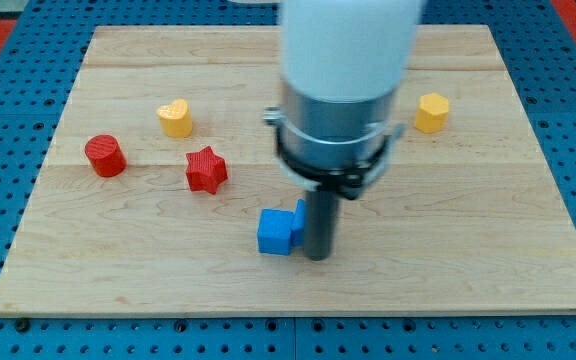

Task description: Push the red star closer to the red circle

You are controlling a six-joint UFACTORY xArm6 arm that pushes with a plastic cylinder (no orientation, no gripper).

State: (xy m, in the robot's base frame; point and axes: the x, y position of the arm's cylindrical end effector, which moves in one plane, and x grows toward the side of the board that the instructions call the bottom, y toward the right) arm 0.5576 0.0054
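The red star (206,169) lies left of the board's middle. The red circle (105,156) stands further to the view's left, about a hundred pixels from the star. My tip (317,256) rests on the board below the middle, right beside a blue cube (277,231), on its right side and touching or nearly so. A second blue piece shows partly behind the rod. The tip is well to the right of and below the red star.
A yellow heart (175,118) lies above the gap between the star and the circle. A yellow hexagon (431,112) sits at the upper right. The wooden board (468,260) lies on a blue pegboard. The arm's white and grey body hides the board's top centre.
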